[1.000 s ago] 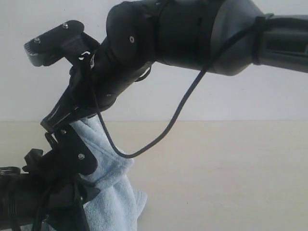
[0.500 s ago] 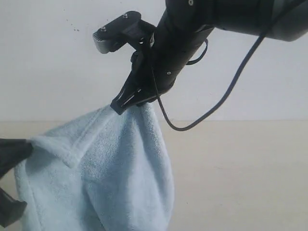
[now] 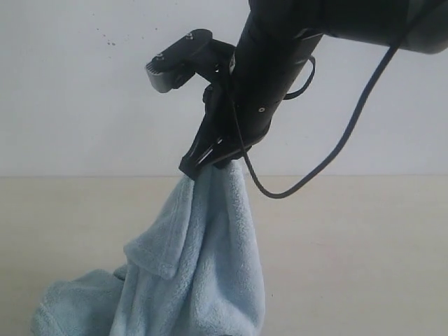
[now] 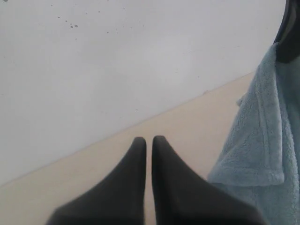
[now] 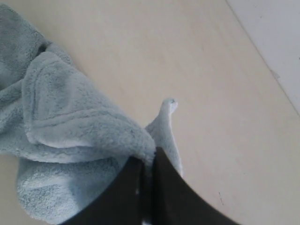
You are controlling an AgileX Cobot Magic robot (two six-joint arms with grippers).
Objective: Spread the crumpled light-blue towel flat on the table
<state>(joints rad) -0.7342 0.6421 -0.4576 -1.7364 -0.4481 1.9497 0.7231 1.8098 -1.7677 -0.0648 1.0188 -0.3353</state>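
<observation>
In the exterior view, our right gripper [image 3: 199, 162] is clamped on an edge of the pale light-blue fluffy terry towel [image 3: 203, 266]. The cloth hangs toward 6 o'clock and bunches at 7 o'clock on the flat pale beige table [image 3: 350, 245]. We judge the spreading barely begun.

Only the left wrist view shows our left gripper [image 4: 147, 139], which is closed on nothing with the towel hanging nearby.

The right wrist view shows the pinched fold close up.
</observation>
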